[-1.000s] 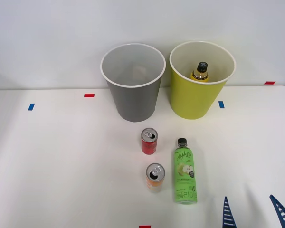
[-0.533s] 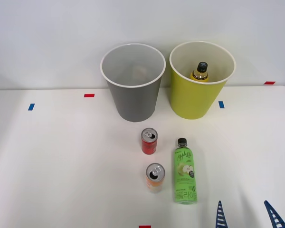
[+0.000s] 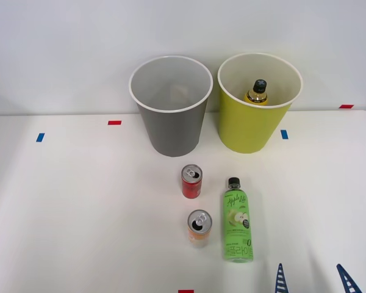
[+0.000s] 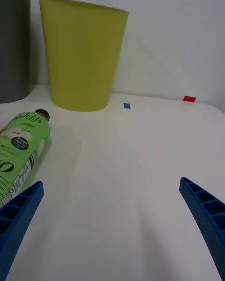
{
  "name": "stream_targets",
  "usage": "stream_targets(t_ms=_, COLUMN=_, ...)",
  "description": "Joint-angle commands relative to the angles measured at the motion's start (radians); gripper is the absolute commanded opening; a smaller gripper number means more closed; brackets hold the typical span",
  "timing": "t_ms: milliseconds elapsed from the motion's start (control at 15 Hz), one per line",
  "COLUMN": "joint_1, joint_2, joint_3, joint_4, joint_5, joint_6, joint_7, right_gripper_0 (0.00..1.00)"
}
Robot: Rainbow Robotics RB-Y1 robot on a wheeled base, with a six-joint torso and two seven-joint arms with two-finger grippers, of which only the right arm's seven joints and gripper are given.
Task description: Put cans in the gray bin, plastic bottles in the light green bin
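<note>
We are viewing a white desk [image 3: 79, 201] carrying two bins at its far side. The gray bin [image 3: 171, 107] is standing upright to the left of the light green bin [image 3: 256, 107], the two just beside each other. Inside the light green bin a yellow-labelled bottle [image 3: 257, 91] is leaning, its black cap and neck showing above the rim line. In front of the bins, the red can [image 3: 191, 181] is standing upright, and the orange can [image 3: 199, 227] is standing nearer to us, slightly to its right. The green apple bottle [image 3: 238, 221] is lying flat on the desk just to the right of the two cans, its black cap pointing toward the bins. Our right hand [image 3: 313, 279] is hovering at the near edge, to the right of the green apple bottle, with its two blue ribbed fingers [image 4: 21, 215] spread well apart and grasping nothing. Small red and blue tape marks [image 3: 114, 122] are dotting the desk.
</note>
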Motion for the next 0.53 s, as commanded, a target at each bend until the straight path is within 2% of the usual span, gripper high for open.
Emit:
stream_targets(t_ms=67, joint_1=0.001, joint_2=0.000, joint_3=0.000, joint_4=0.000, joint_5=0.000, joint_6=0.000, joint_7=0.000, right_gripper_0=1.00)
stream_targets(t_ms=533, joint_1=0.001, joint_2=0.000, joint_3=0.000, joint_4=0.000, joint_5=0.000, joint_6=0.000, joint_7=0.000, right_gripper_0=1.00)
